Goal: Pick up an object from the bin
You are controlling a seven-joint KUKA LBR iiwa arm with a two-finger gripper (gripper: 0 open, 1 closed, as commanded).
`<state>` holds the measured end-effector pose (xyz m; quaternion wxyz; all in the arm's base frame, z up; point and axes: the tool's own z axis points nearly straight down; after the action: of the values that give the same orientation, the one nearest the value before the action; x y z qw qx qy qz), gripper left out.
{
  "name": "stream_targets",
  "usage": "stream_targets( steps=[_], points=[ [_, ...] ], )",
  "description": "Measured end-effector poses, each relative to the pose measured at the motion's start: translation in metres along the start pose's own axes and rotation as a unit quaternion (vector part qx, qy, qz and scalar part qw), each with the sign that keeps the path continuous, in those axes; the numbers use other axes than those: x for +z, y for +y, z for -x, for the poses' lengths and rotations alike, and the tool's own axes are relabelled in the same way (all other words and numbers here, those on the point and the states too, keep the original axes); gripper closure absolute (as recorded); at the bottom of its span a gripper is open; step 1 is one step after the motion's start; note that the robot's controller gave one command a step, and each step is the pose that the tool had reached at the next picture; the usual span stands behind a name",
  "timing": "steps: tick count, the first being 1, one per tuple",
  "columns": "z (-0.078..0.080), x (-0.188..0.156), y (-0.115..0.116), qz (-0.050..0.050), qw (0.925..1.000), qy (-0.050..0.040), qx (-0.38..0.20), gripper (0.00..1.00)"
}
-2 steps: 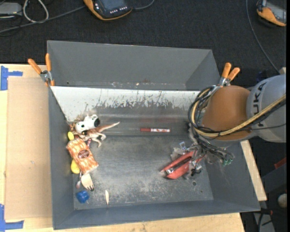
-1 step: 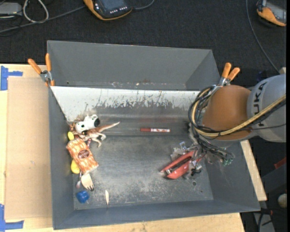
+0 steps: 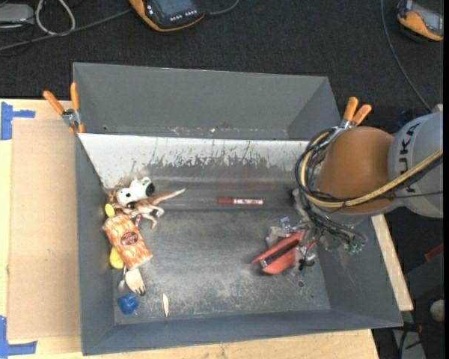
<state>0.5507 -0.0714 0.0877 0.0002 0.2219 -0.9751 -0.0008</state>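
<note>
My gripper (image 3: pixel 302 244) is low in the right part of the bin, under the orange wrist cover. It sits directly at the right end of a red elongated thing with a dark stripe (image 3: pixel 275 257), which lies slanted on the bin floor. The gripper's body and cables hide where the two meet. A thin red pen-like stick (image 3: pixel 239 200) lies along the back of the floor, to the left of the gripper.
Against the left wall lies a heap: a white toy animal (image 3: pixel 135 192), an orange patterned packet (image 3: pixel 127 241), a yellow piece (image 3: pixel 116 259), a pale spoon-like thing (image 3: pixel 135 281) and a blue cap (image 3: pixel 127 303). A small pale sliver (image 3: pixel 165 304) lies near the front.
</note>
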Motion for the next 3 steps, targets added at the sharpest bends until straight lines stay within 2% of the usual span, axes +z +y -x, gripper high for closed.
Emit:
stream_targets(
  steps=[1, 2, 3],
  points=[
    [0.001, -0.015, 0.001, 0.000, 1.0000, -0.0003, 0.000, 1.00],
    [-0.002, -0.042, 0.003, 0.004, 1.0000, 0.0043, 0.000, 1.00],
    [0.000, -0.079, 0.003, 0.003, 1.0000, 0.0029, 0.001, 1.00]
  ],
)
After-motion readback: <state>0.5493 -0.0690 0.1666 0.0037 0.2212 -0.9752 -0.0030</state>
